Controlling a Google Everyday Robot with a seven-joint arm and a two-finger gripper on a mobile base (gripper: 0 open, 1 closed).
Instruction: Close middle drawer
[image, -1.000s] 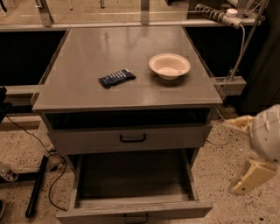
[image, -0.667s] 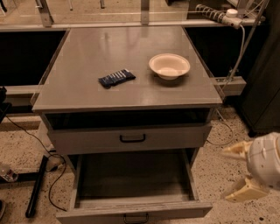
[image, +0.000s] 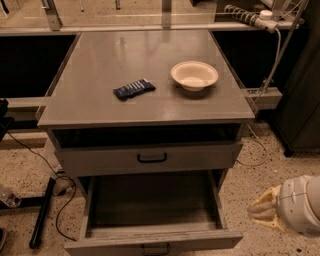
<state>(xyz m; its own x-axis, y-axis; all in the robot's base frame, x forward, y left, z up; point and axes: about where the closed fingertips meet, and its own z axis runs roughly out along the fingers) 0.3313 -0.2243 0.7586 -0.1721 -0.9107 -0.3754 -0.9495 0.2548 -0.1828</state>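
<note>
One change: gripper (image: 263, 210) has sunk lower at right, beside the cabinet, touching nothing | fingers mostly drawn together | middle drawer (image: 150, 210) unmoved, pulled far out beneath the worktop (image: 100, 107) | closing push likely not begun.

Cabinet top (image: 145, 55): grey, smooth, satin sheen w/ soft glare. Middle drawer (image: 150, 239): grey, matt, painted-metal look. Bowl (image: 194, 75): cream, matt. Packet (image: 134, 89): dark blue, shiny film. Floor (image: 245, 190): speckled, stone-like. Gripper (image: 261, 210), lower right nr drawer: cream matt front, white smooth shell
</note>
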